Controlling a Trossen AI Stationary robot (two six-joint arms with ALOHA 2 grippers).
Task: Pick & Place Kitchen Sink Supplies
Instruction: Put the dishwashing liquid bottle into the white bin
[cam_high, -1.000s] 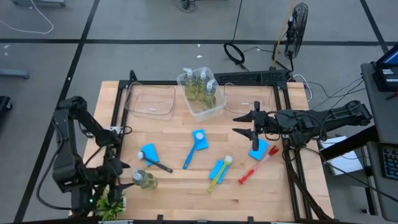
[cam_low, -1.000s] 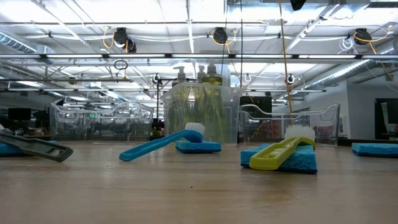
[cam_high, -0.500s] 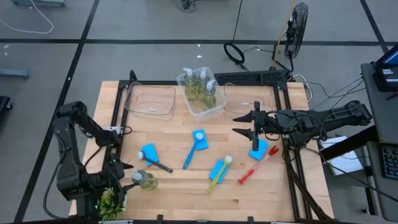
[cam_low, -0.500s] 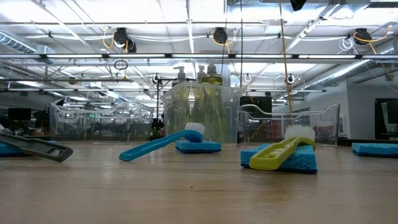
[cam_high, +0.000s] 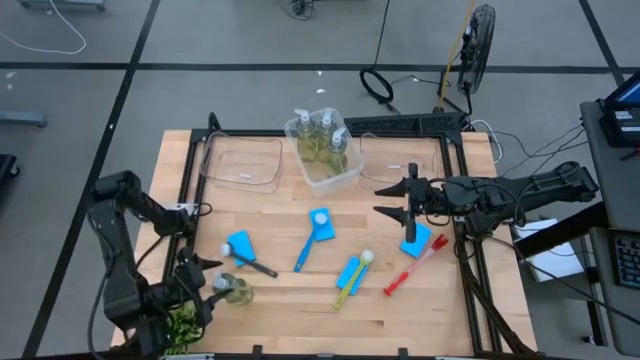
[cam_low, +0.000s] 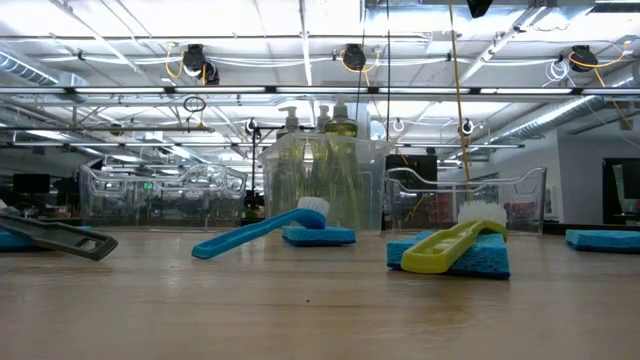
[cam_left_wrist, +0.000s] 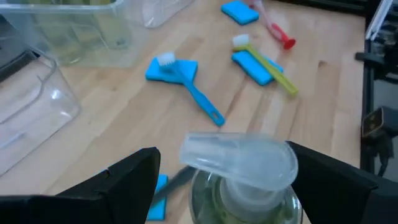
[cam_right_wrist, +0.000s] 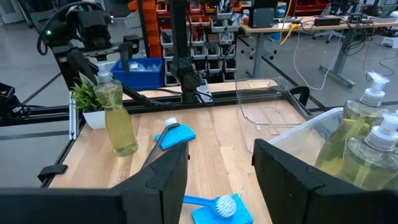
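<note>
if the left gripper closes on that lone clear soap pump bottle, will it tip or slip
The clear pump bottle of yellowish soap stands tall and narrow, so a sideways nudge would probably tip it. Its smooth plastic may slip. The left gripper straddles it, open, just under the pump head, which looks helpful.

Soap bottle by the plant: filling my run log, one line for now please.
left gripper: fingers open around soap bottle | right gripper: waits above sponge
</note>
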